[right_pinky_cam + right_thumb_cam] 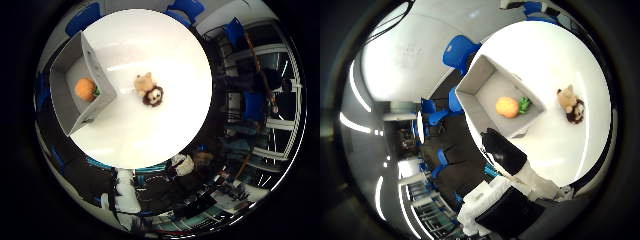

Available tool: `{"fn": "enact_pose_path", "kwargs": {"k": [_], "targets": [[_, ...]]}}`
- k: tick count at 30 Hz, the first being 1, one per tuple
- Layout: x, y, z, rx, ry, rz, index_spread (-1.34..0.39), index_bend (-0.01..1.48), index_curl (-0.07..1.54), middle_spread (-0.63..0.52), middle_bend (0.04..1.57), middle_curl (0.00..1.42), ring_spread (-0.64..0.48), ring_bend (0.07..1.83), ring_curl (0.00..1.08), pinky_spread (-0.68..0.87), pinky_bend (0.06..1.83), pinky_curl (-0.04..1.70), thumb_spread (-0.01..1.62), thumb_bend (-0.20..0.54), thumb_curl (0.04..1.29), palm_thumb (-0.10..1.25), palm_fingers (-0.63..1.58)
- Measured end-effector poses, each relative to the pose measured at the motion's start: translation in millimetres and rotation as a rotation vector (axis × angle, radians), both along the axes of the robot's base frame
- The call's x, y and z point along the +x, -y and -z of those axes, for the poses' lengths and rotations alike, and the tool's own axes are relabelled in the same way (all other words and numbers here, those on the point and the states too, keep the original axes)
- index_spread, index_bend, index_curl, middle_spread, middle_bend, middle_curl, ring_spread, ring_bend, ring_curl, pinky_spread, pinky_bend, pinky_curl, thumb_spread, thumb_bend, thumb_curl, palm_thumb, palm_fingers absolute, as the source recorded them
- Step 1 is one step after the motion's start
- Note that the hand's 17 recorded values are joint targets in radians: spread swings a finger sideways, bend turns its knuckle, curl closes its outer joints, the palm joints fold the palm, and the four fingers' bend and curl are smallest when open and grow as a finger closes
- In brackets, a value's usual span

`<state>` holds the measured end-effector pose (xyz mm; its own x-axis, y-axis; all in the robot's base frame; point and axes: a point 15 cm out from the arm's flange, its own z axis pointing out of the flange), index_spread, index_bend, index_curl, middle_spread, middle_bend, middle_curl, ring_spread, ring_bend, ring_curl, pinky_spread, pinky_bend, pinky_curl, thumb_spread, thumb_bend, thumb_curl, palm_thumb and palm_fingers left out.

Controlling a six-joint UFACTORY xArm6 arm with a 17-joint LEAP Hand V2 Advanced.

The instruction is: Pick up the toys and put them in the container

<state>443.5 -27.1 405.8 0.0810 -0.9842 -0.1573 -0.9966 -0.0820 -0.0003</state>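
Observation:
A brown plush lion toy (150, 91) lies on the round white table (170, 130), a short way from the container. The grey open container (66, 70) stands near the table's edge, with an orange fruit toy with a green leaf (85, 89) inside it. The right thumb side palm view shows the same container (480, 80), the orange toy (506, 106) in it and the plush lion (570, 103) on the table beside it. My hand (515, 170) is high above the table, away from both toys. Its black and white fingers (500, 148) reach out relaxed and hold nothing.
Blue chairs (458, 50) stand around the table. Desks and more chairs (250, 90) fill the room beyond the table's edge. A whiteboard wall (405, 55) is behind the container side.

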Motion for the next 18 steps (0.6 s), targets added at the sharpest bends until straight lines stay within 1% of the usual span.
{"fn": "enact_pose_path", "kwargs": {"k": [2, 9, 18], "targets": [[-2, 15, 17, 0.004, -0.018, 0.026, -0.35, 0.16, 0.3, 0.04, 0.3, 0.32, 0.23, 0.42, 0.19, 0.49, 0.5, 0.27, 1.24, -0.016, 0.31, 0.52, 0.22], [4, 56, 80, 0.001, -0.011, 0.107, -0.34, 0.16, 0.29, 0.04, 0.29, 0.33, 0.23, 0.4, 0.19, 0.49, 0.5, 0.26, 1.22, -0.017, 0.31, 0.52, 0.22], [33, 72, 130, -0.021, 0.048, 0.145, -0.34, 0.16, 0.28, 0.04, 0.27, 0.33, 0.23, 0.38, 0.2, 0.49, 0.49, 0.26, 1.19, -0.018, 0.33, 0.54, 0.23]]}}
